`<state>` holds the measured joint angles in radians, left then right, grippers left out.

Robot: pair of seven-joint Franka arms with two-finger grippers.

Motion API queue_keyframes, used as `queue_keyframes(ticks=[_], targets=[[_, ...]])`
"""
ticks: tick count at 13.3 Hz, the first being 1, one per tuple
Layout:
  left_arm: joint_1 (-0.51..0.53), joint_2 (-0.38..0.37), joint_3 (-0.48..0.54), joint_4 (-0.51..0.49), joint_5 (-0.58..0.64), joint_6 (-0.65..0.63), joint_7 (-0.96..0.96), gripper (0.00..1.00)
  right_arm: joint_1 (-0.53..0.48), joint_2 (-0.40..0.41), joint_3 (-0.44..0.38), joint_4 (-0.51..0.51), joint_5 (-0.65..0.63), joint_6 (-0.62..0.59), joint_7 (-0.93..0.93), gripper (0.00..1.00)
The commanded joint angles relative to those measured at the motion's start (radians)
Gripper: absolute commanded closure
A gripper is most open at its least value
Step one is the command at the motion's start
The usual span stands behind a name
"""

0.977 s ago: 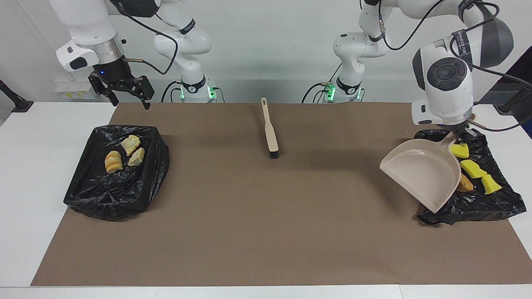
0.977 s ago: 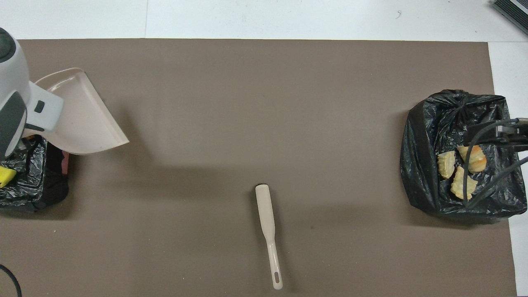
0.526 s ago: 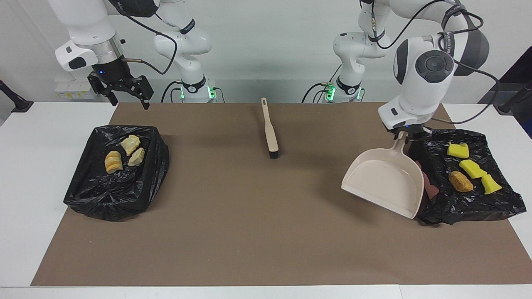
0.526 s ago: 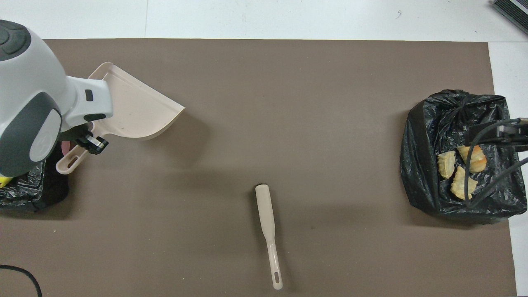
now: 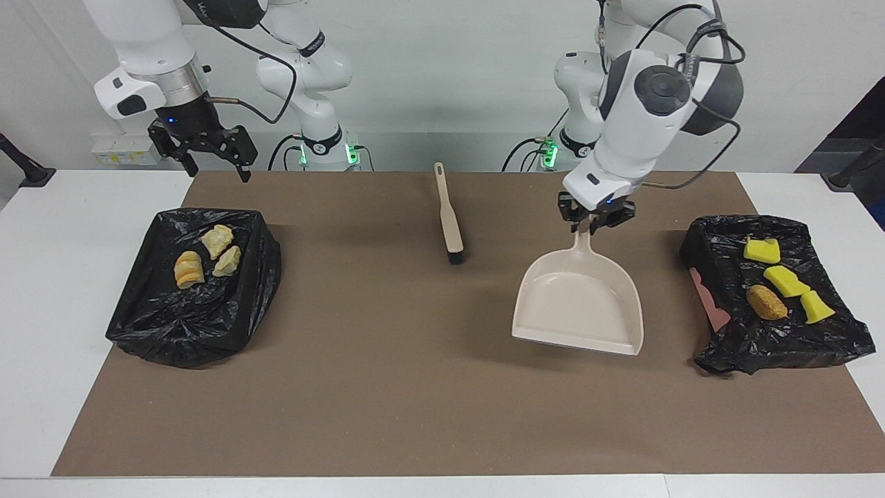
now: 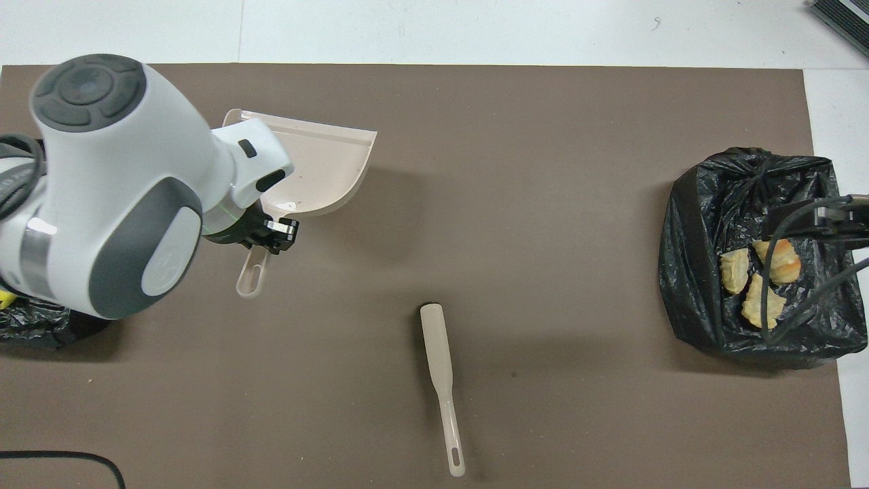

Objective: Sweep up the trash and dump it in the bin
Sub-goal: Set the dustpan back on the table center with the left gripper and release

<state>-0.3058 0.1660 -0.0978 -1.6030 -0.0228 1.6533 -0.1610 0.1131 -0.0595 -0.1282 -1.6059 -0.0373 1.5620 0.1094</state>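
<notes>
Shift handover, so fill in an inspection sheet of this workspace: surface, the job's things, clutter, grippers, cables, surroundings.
Surface: brown mat on a white table.
Job's things: three tan lumps lie in the black bin bag at the right arm's end; three yellow pieces and an orange-brown nugget lie on the black bag at the left arm's end. The dustpan is empty. The brush lies on the mat.
Clutter: nothing seen.
Grippers: left gripper shut on the dustpan's handle, over the mat; right gripper open, waiting over the mat's edge near the bin bag.
Cables: black cables run along both arms.
Surroundings: pale wall.
</notes>
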Motion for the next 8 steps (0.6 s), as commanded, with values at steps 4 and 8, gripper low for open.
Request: queue_keyframes(ticks=[4, 8], targets=[[-0.153, 0.141, 0.017, 0.028, -0.017, 0.092, -0.142, 1.00, 0.020, -0.016, -0.034, -0.011, 0.022, -0.010, -0.025, 0.00], [-0.200, 0.230, 0.017, 0.047, -0.060, 0.236, -0.268, 1.00, 0.011, -0.016, -0.031, -0.011, 0.022, -0.010, -0.023, 0.00]])
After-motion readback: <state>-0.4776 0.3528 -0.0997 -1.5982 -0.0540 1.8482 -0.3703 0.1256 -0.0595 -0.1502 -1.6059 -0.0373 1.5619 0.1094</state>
